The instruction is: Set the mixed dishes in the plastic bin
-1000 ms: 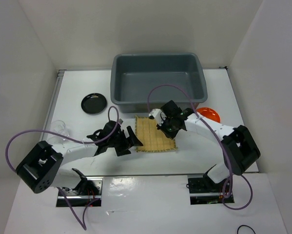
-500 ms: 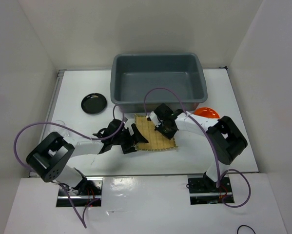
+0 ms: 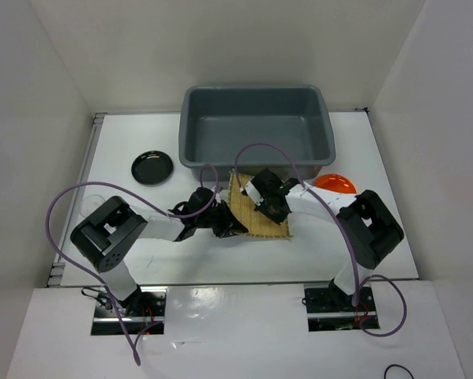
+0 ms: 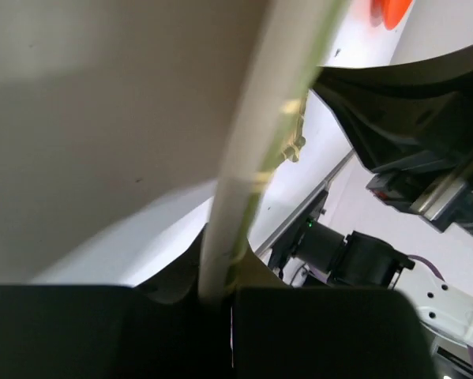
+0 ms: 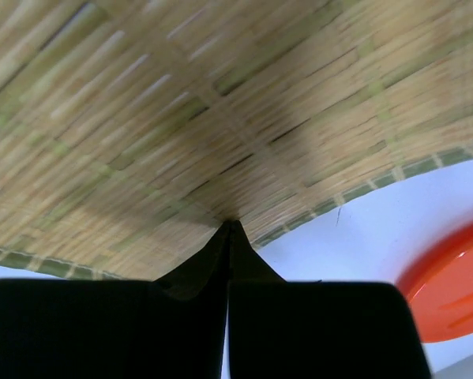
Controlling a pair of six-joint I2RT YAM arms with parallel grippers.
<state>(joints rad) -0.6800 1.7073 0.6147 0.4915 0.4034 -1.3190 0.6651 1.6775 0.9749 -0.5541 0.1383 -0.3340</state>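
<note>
Two robot arms meet over a square bamboo mat [image 3: 257,213] lying just in front of the grey bin [image 3: 252,130] on a white table [image 3: 362,146]. The mat's far corner reaches almost to the bin's front wall.

The left gripper [image 3: 229,227] comes in from the side of the bin's front left corner. Its fingers are pressed together on the mat's near left edge. In its wrist camera that edge shows side-on, rising out of the pinched fingertips, with the table pale beyond it.

The right gripper [image 3: 269,205] sits over the mat, closer to the bin. In its own wrist camera the woven slats fill the upper part of the frame. Its two dark fingertips meet in a point on the mat's green-trimmed border, clamped on it with no gap showing. Whether the whole mat is off the table cannot be told from overhead.

A small orange plate [image 3: 336,183] lies off the bin's front right corner, just beside the right arm and partly hidden by it. A small black plate [image 3: 152,167] lies off the bin's front left corner, well apart from the mat. Both plates are on the table outside the bin.
</note>
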